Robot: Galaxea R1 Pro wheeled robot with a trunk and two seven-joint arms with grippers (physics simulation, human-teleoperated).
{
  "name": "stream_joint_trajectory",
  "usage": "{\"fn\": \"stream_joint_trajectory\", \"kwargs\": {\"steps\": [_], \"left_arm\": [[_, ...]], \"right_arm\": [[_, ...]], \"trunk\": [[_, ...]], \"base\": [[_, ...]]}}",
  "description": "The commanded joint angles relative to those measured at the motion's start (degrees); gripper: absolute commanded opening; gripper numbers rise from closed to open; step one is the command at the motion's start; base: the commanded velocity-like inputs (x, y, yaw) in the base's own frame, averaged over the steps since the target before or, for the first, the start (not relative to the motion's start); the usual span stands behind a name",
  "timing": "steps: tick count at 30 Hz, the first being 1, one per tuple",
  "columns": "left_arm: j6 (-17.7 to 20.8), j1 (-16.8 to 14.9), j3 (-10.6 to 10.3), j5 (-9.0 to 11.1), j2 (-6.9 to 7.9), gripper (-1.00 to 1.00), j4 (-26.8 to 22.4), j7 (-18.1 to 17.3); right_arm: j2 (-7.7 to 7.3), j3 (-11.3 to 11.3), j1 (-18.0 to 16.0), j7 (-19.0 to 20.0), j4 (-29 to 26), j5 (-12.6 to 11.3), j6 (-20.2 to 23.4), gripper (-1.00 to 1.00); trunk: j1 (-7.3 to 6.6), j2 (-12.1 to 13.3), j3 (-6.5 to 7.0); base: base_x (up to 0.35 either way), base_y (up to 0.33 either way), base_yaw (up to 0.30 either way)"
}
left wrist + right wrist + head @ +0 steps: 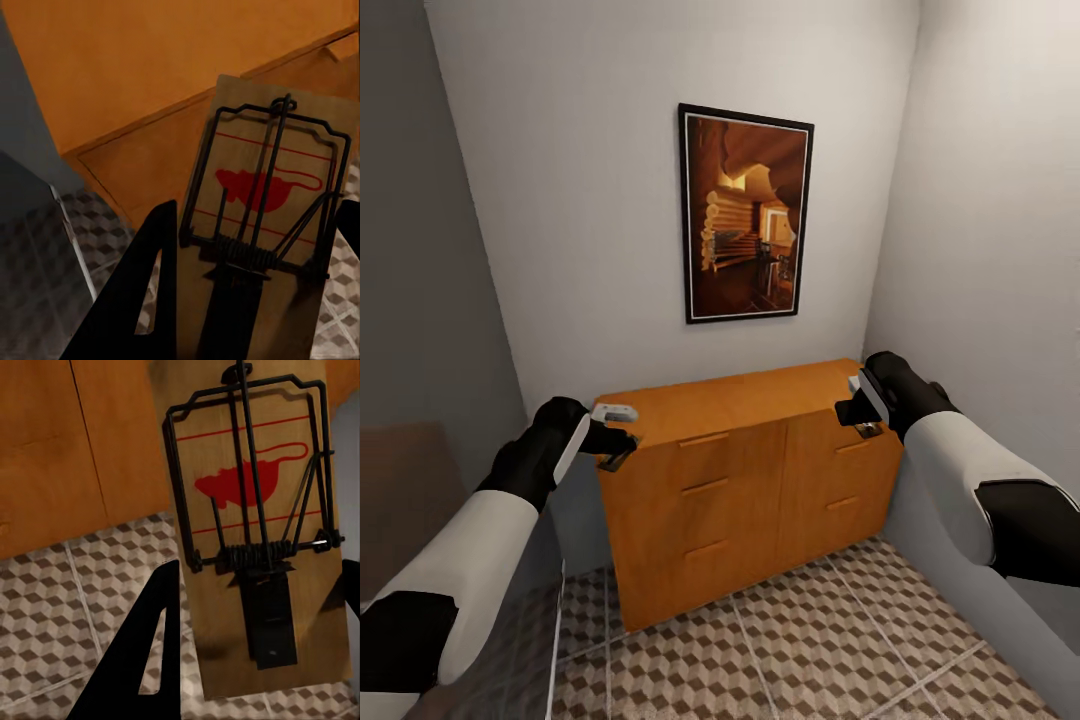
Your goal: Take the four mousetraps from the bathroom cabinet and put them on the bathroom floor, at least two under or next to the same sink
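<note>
The orange-brown cabinet (745, 480) stands against the back wall, its drawers closed. My left gripper (616, 452) hovers off the cabinet's left top corner, shut on a mousetrap (266, 202), a wooden board with a red mouse print and a dark wire spring. At the cabinet's right top corner my right gripper (866, 424) is shut on a second mousetrap (251, 510). Both traps hang above the cube-patterned bathroom floor (810, 640). The sink is out of view.
A framed picture (745, 215) hangs on the white wall above the cabinet. A dark glass panel closes in on the left and a white wall (1000, 250) on the right, forming a narrow alcove. Tiled floor lies in front of the cabinet.
</note>
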Motion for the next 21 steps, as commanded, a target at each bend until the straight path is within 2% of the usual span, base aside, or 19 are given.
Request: {"fn": "stream_joint_trajectory", "kwargs": {"steps": [1,16,21], "left_arm": [[0.21,-0.05,-0.19,0.15,0.06,-1.0,-0.02,-0.01],[0.26,0.04,-0.17,0.34,0.06,-1.0,0.34,-0.01],[0.21,0.26,-0.17,0.38,0.06,-1.0,0.4,-0.01]], "right_arm": [[-0.04,0.4,-0.04,0.58,-0.06,0.49,0.24,-1.0],[0.09,0.4,0.07,0.64,1.05,0.25,0.24,-1.0],[-0.11,0.38,1.41,0.66,1.02,0.18,0.24,-1.0]], "trunk": [[-0.04,-0.04,-0.07],[-0.04,-0.04,-0.07],[-0.04,-0.04,-0.07]], "base": [[-0.346,0.0,0.0],[-0.346,0.0,0.0],[-0.347,0.0,0.0]]}}
